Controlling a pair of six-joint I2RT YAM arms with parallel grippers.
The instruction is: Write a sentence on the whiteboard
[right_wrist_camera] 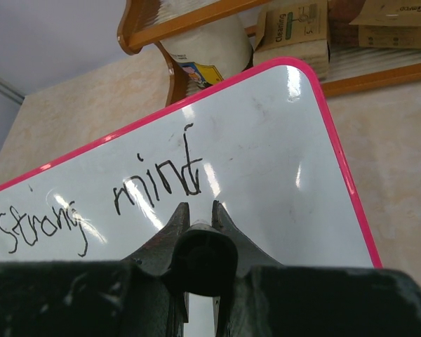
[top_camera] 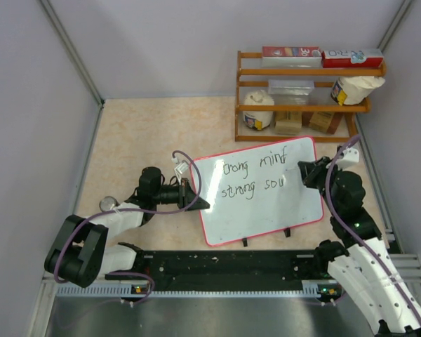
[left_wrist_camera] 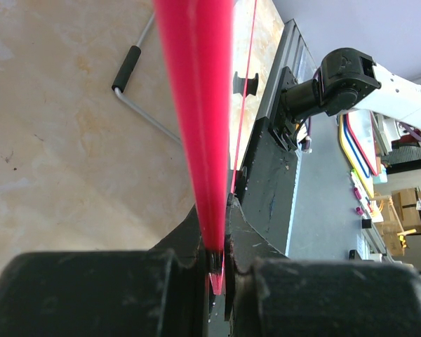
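The whiteboard (top_camera: pixel 266 210) is shown glossy white within a thin pink-red frame, the sentence (top_camera: pixel 256 179) is written in thin black strokes, the desk (top_camera: pixel 140 133) is mottled beige and cream, the shelf (top_camera: pixel 305 71) is finished orange-brown, and the left gripper (top_camera: pixel 196 203), the right gripper (right_wrist_camera: pixel 198 214) and the pen (right_wrist_camera: pixel 200 261) are coloured black.

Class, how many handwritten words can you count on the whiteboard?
4. Top line: first strong, mind. Bottom line: second strong, sou, its ending unfinished or hidden.

White-shelled arms (top_camera: pixel 116 219), black joints, looping purple cables (top_camera: pixel 328 184), matte black left claw (top_camera: pixel 196 202) and right claw (top_camera: pixel 305 170).
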